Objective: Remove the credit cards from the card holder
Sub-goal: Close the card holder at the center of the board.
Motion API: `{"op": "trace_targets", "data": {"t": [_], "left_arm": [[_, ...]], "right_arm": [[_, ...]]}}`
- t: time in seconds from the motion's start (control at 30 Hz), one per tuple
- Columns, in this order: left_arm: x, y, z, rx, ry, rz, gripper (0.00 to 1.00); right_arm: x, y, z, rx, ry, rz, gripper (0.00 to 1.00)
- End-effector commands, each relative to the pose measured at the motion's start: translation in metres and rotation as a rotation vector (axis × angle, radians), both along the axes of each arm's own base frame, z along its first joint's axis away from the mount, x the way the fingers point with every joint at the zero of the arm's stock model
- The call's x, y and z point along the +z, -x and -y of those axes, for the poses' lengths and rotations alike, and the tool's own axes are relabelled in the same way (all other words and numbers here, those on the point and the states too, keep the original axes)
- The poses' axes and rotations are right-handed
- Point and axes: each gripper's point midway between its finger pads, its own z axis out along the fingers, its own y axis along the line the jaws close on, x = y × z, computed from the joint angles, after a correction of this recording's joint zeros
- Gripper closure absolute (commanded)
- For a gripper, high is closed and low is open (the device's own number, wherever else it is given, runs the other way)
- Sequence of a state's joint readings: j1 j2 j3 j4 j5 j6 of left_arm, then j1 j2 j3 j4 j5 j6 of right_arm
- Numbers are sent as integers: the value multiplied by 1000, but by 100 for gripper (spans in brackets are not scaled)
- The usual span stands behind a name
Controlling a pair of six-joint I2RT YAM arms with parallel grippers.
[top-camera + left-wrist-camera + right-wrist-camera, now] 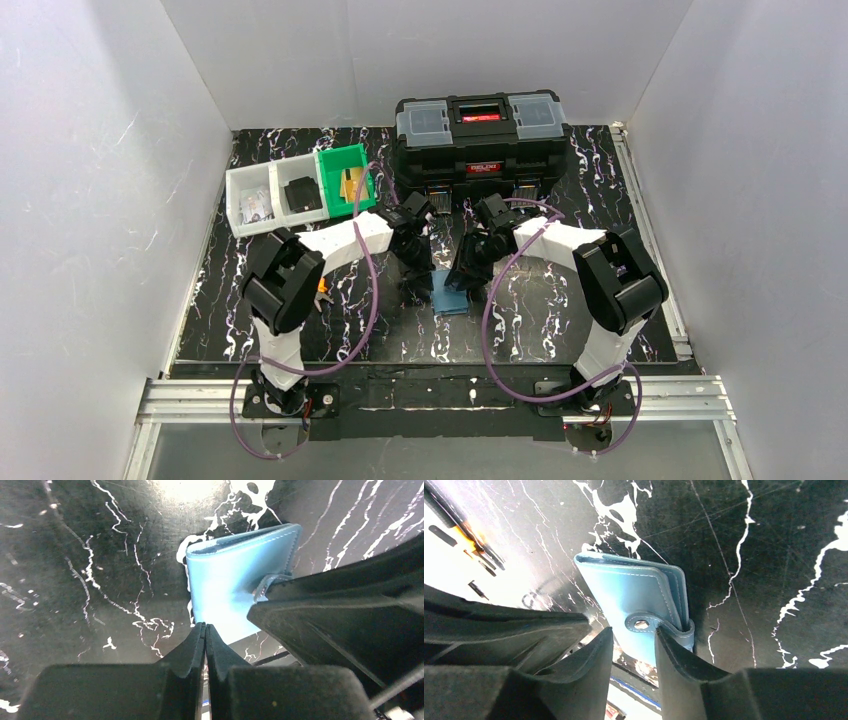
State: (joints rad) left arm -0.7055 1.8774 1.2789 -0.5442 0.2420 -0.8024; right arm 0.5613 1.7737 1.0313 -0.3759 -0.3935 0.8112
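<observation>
The card holder (450, 298) is a blue folded wallet lying flat on the black marbled table, held closed by a snap strap (642, 624). It also shows in the left wrist view (232, 587) and the right wrist view (629, 597). No credit cards show; they are hidden. My left gripper (205, 628) is shut and empty, with its tips at the wallet's left edge. My right gripper (631, 639) is open and low over the wallet. It straddles the strap, and one of its fingers (671, 652) touches the strap. Both grippers (418, 268) (468, 275) meet over the wallet.
A big black toolbox (480, 140) stands at the back. A green bin (346, 178) with something tan in it sits beside a white two-compartment tray (270, 197) at the back left. White walls enclose the table. The right gripper's finger (345, 615) fills the right of the left wrist view.
</observation>
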Motion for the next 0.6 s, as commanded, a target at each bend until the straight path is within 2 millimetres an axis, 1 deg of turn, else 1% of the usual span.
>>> {"op": "trace_targets", "data": {"t": [0.0, 0.1, 0.2, 0.27, 0.43, 0.57], "left_arm": [[48, -8, -9, -34, -4, 121, 100], [61, -8, -12, -43, -5, 155, 100], [76, -10, -18, -53, -10, 195, 100], [88, -10, -21, -61, -13, 225, 98], [117, -13, -29, -90, -9, 305, 92], [132, -12, -37, -108, -23, 345, 89]], "right_arm": [[-20, 0, 11, -11, 89, 8, 53], [-11, -5, 8, -8, 76, 21, 47], [3, -11, 1, 0, 49, 33, 44], [12, -15, -3, 1, 29, 42, 43], [41, -30, -13, -4, -20, 84, 40], [62, -37, -18, -7, -49, 112, 40]]}}
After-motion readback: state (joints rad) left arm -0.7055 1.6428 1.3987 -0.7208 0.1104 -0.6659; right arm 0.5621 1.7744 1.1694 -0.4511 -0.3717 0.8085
